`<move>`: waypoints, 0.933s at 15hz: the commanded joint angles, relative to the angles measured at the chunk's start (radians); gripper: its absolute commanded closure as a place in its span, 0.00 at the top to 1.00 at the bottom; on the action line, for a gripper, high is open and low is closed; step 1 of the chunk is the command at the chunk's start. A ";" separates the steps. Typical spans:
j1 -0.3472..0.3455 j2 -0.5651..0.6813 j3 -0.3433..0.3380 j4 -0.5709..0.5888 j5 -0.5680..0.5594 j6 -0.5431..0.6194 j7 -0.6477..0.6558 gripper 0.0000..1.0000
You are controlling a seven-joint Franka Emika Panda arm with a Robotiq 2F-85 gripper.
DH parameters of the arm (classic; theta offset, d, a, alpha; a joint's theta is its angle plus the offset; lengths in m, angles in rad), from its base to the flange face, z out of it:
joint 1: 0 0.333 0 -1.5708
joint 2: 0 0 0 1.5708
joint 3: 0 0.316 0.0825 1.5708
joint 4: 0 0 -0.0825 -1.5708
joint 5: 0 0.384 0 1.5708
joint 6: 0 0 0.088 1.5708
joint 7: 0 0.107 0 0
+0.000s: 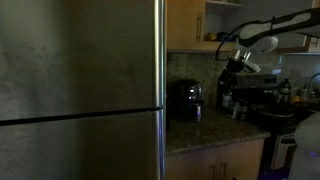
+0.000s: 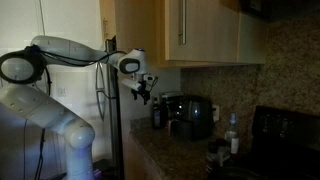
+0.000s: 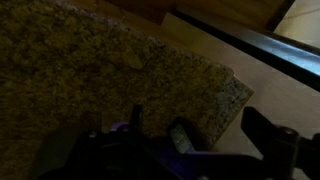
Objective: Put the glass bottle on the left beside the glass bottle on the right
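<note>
My end effector (image 2: pixel 143 92) hangs above the left end of the granite surface (image 3: pixel 90 70). Its fingers look spread with nothing between them, as far as the dim wrist view lets me judge. Just below it and slightly to the right stands the left glass bottle (image 2: pixel 157 113), dark and upright, close beside the black appliance (image 2: pixel 186 116). Its long axis is vertical, so I judge I must come down and shift a little right to close on its body from the side. My wrist view shows the stone and, low in the picture, the dark bottle. Farther right, past the appliance, the right glass bottle (image 2: pixel 233 133) stands near the stove (image 2: pixel 290 125). The spot beside it is where the left one belongs.
</note>
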 commanded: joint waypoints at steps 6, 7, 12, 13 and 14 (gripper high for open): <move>-0.021 0.003 0.016 0.002 0.012 -0.004 -0.011 1.00; -0.024 0.005 0.019 0.005 -0.010 -0.002 -0.027 1.00; 0.008 0.104 0.011 0.248 0.011 0.073 -0.078 1.00; 0.022 0.128 0.000 0.317 0.007 0.069 -0.058 1.00; 0.012 0.154 -0.005 0.390 0.043 0.049 -0.047 1.00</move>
